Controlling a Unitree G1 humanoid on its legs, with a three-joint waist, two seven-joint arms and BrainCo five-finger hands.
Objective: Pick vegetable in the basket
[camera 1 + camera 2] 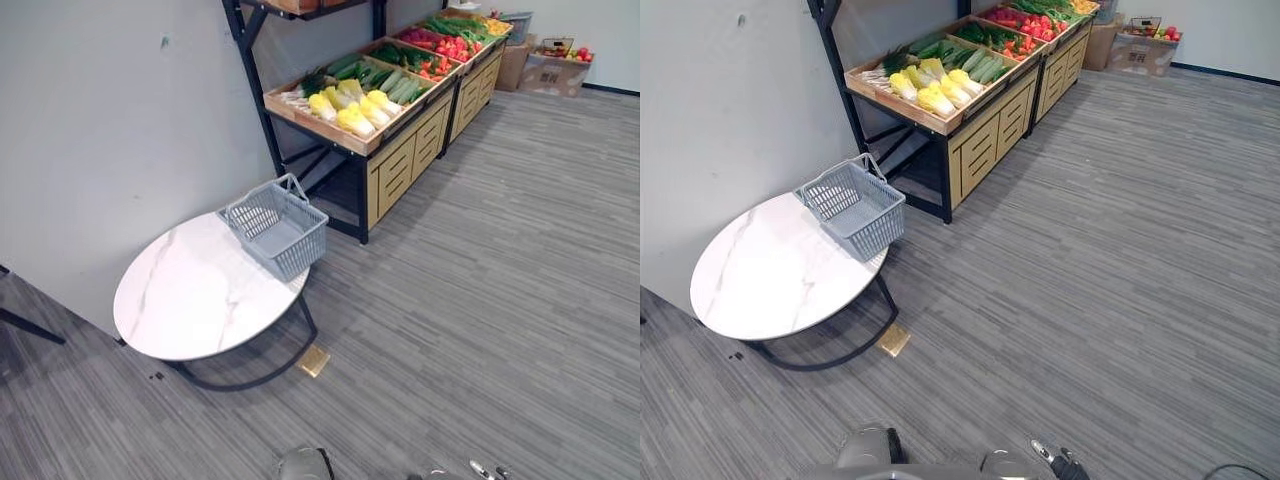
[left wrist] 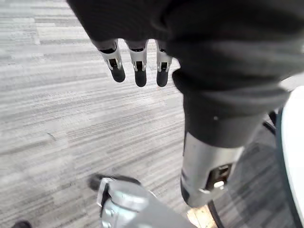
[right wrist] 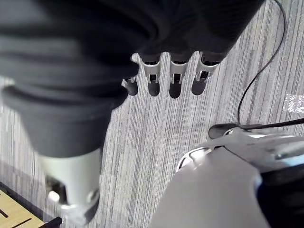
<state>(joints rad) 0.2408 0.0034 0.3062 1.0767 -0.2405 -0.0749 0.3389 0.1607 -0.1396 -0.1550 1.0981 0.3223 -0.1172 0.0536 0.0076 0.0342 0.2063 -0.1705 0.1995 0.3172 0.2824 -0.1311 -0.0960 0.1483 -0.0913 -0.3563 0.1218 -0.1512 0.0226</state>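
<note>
Grey carpet stretches toward the vegetables and the desk bearing an empty basket. The left hand and right hand hang slack-fingered and empty, so a square approach should come first.

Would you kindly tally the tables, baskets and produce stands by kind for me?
Round white table: 1
Grey basket: 1
Wooden produce stands: 2
Total: 4
</note>
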